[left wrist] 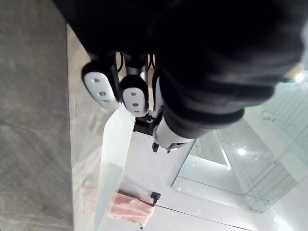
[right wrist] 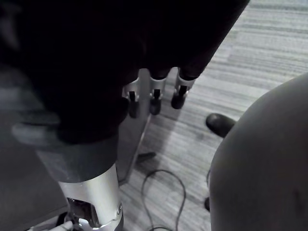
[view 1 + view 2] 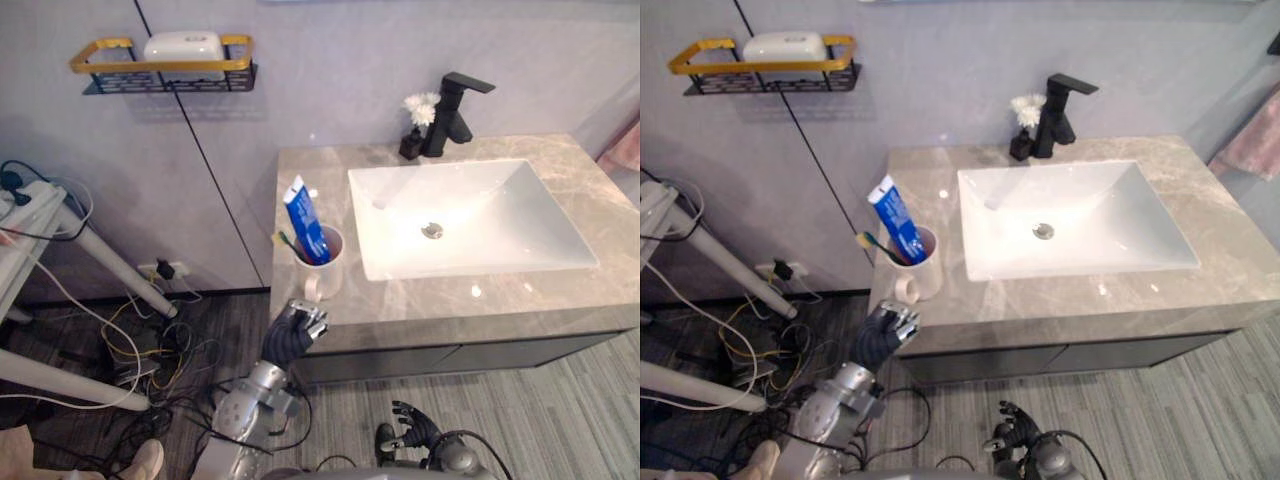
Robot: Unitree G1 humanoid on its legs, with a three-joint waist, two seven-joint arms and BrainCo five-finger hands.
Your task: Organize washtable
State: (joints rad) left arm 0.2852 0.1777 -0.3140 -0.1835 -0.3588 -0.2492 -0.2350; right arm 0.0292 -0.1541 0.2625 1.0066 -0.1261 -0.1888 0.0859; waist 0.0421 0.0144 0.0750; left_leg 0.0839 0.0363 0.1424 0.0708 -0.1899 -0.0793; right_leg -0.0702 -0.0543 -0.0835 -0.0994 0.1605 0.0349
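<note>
1 mug with a toothpaste tube stands just past the curled, empty fingers of the left hand. It is likely slick, breakable and top-heavy, so grasp its body.

Sink sat in the counter, right of centre. Faucet stood behind it at the far edge, with the flower vase just left of the faucet. Cup was near-left on the counter, left of the sink, with toothpaste and toothbrush in it. Left hand was at the near edge, before the cup. Wall rack hung far left, with a box on it.
</note>
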